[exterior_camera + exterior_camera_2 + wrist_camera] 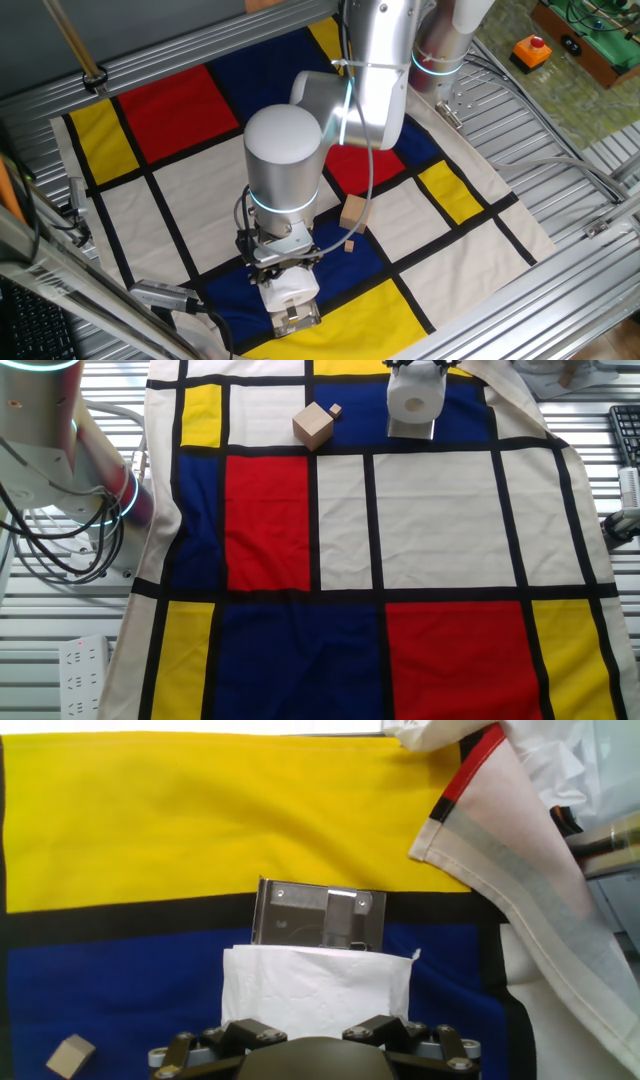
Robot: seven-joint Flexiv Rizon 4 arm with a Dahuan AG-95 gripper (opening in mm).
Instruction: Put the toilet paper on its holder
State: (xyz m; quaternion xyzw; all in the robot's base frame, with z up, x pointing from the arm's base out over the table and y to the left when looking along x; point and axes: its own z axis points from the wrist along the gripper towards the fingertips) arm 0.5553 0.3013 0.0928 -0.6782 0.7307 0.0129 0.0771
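Observation:
The white toilet paper roll (pixel 291 287) sits between my gripper's fingers at the near edge of the cloth. The gripper (pixel 283 268) comes down on it from above and looks shut on it. The fingertips are hidden by the roll in the hand view. The chrome holder (pixel 298 319) lies just beyond the roll, on the border of the blue and yellow fields. In the hand view the roll (pixel 315 985) covers the lower edge of the holder's flat plate (pixel 320 914). In the other fixed view the roll (pixel 415 395) stands over the plate (pixel 411 429), its hole facing the camera.
A tan wooden cube (pixel 352 212) and a tiny wooden block (pixel 349 245) lie to the right of the arm; they also show in the other fixed view (pixel 313 426). The checked cloth has a folded-up corner (pixel 520 850) next to the holder. Metal frame rails surround the table.

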